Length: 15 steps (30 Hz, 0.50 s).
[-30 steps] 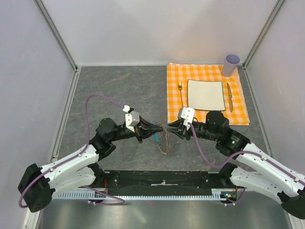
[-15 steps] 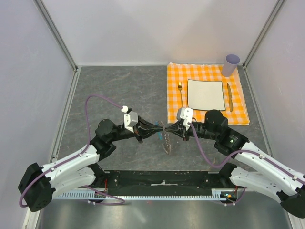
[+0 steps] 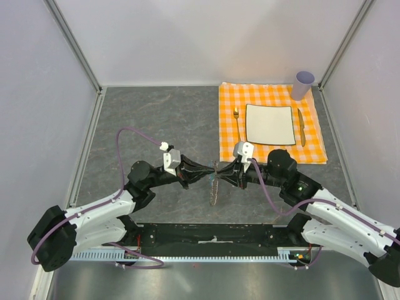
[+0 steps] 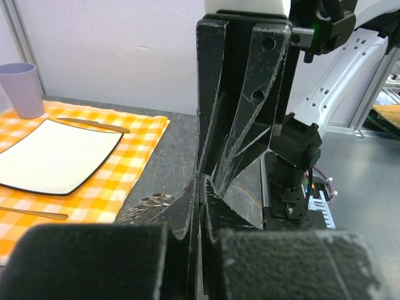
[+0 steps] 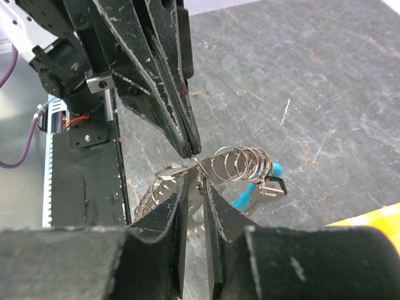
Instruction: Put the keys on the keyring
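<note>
I have both arms nose to nose over the bare grey table [image 3: 156,119], just off the near left corner of the orange checked cloth [image 3: 231,94]. The left pincer [image 3: 209,171] is pressed together on a loop of the keyring [image 5: 240,164]. I read that as an anchor grip, holding the wire steady so the other side has something to push against. The right pincer [image 3: 222,171] is closed to a thin slit on a sliver of metal right at that meeting point. I take it for one of the keys [image 5: 156,187], whose flat blades fan out beside it, away from the cloth. The ring's coils stretch towards the cloth, with the blue tag [image 5: 245,196] and black fob [image 5: 275,186] slung under them; the rest trails from the tips towards the arm bases. I cannot tell whether it rests on the table. My guess is the threading is under way, and a slip here would let the key fall
</note>
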Tool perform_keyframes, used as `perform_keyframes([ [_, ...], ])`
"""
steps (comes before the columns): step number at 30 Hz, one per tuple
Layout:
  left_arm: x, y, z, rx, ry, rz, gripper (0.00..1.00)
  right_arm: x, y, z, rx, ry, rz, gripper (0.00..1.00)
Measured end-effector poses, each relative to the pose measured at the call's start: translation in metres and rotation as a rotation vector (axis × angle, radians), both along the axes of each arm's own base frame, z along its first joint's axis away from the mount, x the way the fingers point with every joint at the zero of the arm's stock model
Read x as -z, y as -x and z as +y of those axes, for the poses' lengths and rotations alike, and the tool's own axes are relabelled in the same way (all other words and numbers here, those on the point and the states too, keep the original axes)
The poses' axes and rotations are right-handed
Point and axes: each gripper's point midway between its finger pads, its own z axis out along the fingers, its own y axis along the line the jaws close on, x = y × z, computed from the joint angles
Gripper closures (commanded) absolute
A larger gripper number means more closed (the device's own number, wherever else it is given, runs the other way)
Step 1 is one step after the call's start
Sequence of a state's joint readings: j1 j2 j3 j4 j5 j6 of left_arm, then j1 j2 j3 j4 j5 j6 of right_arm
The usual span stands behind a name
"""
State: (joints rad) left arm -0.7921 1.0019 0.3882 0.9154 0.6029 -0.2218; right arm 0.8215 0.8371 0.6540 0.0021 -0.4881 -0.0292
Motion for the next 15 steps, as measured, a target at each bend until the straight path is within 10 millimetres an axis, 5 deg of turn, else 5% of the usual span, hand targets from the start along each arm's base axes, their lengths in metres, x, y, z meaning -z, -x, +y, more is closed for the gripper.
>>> perform_keyframes([
  [7, 0.003, 0.001, 0.001, 0.0, -0.002, 0.004, 0.98, -0.023, -0.005, -0.006, 0.052, -0.066, -0.063, 0.75],
  [15, 0.002, 0.002, 0.002, 0.0, 0.002, 0.0, 0.98, -0.012, -0.008, -0.001, 0.042, -0.035, -0.047, 0.72],
])
